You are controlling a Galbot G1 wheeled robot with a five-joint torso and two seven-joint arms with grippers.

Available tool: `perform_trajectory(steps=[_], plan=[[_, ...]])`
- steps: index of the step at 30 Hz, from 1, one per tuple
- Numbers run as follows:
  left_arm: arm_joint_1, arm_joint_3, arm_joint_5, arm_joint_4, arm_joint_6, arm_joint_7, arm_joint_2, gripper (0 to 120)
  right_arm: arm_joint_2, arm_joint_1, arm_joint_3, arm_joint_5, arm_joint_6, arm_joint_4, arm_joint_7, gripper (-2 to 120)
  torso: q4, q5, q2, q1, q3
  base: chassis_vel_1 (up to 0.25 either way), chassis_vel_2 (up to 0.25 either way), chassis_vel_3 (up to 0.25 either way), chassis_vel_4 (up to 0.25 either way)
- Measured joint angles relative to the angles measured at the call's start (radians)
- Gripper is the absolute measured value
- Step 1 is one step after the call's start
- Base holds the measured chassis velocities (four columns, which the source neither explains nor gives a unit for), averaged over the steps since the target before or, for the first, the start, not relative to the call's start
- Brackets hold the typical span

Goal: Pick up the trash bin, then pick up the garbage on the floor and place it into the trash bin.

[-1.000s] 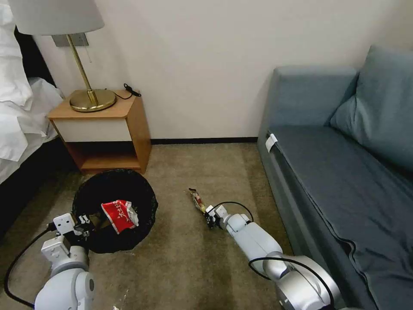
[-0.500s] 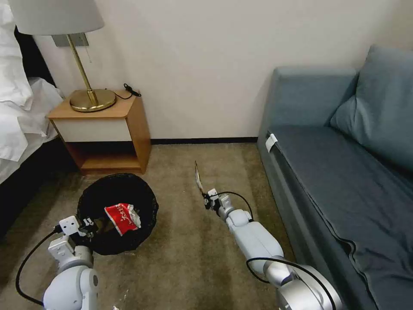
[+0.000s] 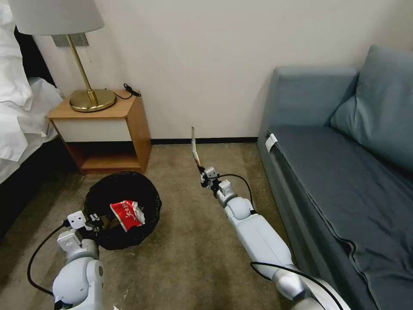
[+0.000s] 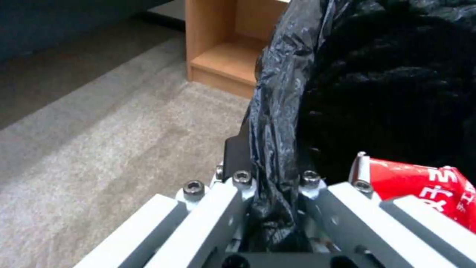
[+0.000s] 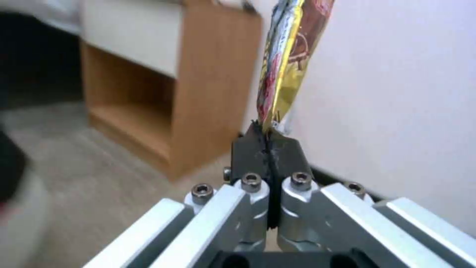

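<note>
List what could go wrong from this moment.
The right gripper pinches the bar wrapper by its very end, so it may slip out before reaching the trash bin. The left gripper grips the bin by its bag-covered rim, so the bin could tip and spill the red packet.

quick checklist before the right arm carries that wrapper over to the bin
1. Right gripper shut on the bar wrapper at its lower end: ok.
2. Wrapper clear of the carpet, standing upright above the fingers: ok.
3. Left gripper shut on the trash bin rim, pinching the black bag: ok.
4. Bin mouth open and facing up: ok; a red snack packet lies inside, with room around it.
5. Wrapper over the bin: not ok, it is off toward the sofa.
6. Bin lifted off the floor: cannot tell.
</note>
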Motion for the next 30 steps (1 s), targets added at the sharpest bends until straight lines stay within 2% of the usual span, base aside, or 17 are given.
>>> perform_trajectory(steps=[2,5,8,14,21,23,30], plan=[[-0.010,0.001,-0.001,0.008,0.002,0.000,0.003,1,-0.034,-0.015,-0.068,0.030,-0.030,0.115,0.025,0,0.0001,0.0000,0.000,0.000,0.000,0.000,0.000,0.000,0.000],[-0.014,0.002,-0.003,0.012,0.005,-0.002,0.005,1,-0.054,-0.021,-0.104,0.052,-0.055,0.175,0.040,0,0.0001,0.0000,0.000,0.000,0.000,0.000,0.000,0.000,0.000],[-0.019,0.007,-0.010,0.016,0.017,-0.015,0.006,1,-0.123,-0.028,-0.206,0.137,-0.138,0.313,0.078,0,0.0001,0.0000,0.000,0.000,0.000,0.000,0.000,0.000,0.000],[-0.025,0.020,-0.018,0.017,0.033,-0.042,0.005,1,-0.195,0.003,-0.313,0.233,-0.216,0.423,0.117,0,0.0000,0.0000,0.000,0.000,0.000,0.000,0.000,0.000,0.000],[-0.038,0.031,-0.021,0.017,0.047,-0.063,-0.003,1,-0.228,0.072,-0.460,0.310,-0.258,0.476,0.166,0,-0.0001,-0.0001,0.000,0.000,0.000,0.000,0.000,0.000,0.000],[-0.040,0.031,-0.020,0.017,0.048,-0.066,-0.008,1,-0.216,0.114,-0.545,0.336,-0.264,0.465,0.186,0,0.0001,0.0000,0.000,0.000,0.000,0.000,0.000,0.000,0.000],[-0.041,0.025,-0.019,0.017,0.048,-0.068,-0.013,1,-0.179,0.151,-0.642,0.355,-0.268,0.414,0.204,0,0.0001,-0.0001,0.000,0.000,0.000,0.000,0.000,0.000,0.000]])
